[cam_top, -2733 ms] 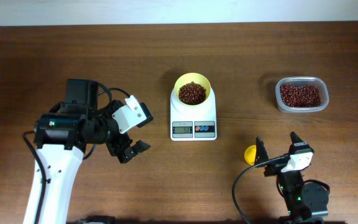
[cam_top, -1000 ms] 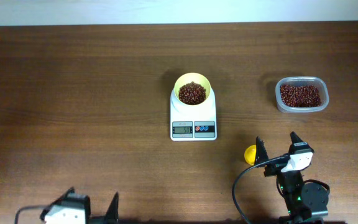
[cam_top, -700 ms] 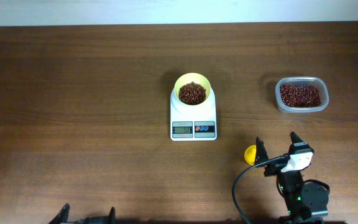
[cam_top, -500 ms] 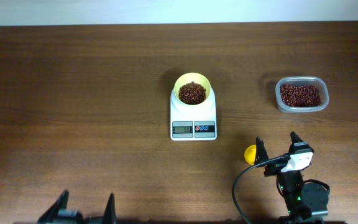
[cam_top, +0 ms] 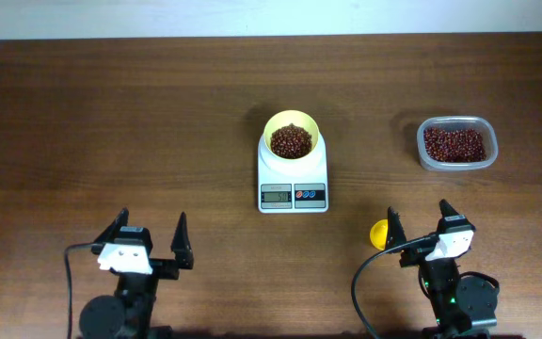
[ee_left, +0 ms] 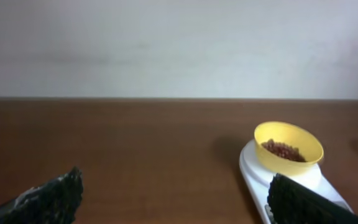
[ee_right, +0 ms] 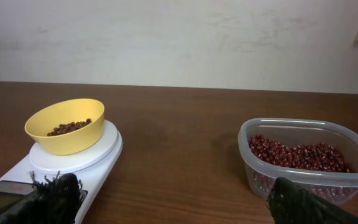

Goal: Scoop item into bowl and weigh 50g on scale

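- No brand or label is showing; the display on the scale [cam_top: 293, 184] is too small to read.
- The scale is lying at frame centre in the overhead view, its long axis running top to bottom and its display and buttons facing the lower edge.
- The bowl [cam_top: 293, 117] is sitting on the scale's upper end, holding a heap of beans [cam_top: 291, 141].
- The left gripper [cam_top: 152, 218] is moving at lower left, fingers spread wide and gripping nothing, well apart from the bowl.
- The right gripper [cam_top: 417, 209] is waiting at lower right, also spread and empty, with a yellow scoop [cam_top: 378, 234] just beside its left finger.
- A clear tub [cam_top: 422, 151] is holding more beans at upper right.
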`<state>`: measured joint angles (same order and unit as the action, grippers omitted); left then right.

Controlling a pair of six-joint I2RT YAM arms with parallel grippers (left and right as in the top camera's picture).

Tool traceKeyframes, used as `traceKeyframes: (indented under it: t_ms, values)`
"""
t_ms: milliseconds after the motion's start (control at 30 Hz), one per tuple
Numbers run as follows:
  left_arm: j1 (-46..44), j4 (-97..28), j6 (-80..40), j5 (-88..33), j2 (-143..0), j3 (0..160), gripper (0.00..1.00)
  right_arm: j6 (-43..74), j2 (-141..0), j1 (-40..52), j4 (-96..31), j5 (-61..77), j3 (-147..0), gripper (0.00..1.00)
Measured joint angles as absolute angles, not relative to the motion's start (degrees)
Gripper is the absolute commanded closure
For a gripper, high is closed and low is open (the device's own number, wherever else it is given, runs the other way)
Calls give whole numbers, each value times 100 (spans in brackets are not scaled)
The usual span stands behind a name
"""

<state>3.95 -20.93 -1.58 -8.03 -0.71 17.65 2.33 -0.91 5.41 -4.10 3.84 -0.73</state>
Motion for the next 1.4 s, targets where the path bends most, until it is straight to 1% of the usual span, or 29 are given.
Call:
traceKeyframes:
  t_ms: [200,300,600,800,1400]
  values:
    - [395,-722,-158,-779,-69,714,1,233,-91,541,-408,384,-73,1]
    - [395,-318,-161,-744,-69,390,1,233,-91,541,-408,384,-73,1]
    - [395,-327,-161,-701,-69,257,1,231,-91,541,-408,384,-73,1]
    - [395,-582,-161,-705,-69,202,1,233,-91,541,-408,384,-73,1]
    - [395,-604,-158,-679,-69,196,1,233,-91,541,-408,384,-73,1]
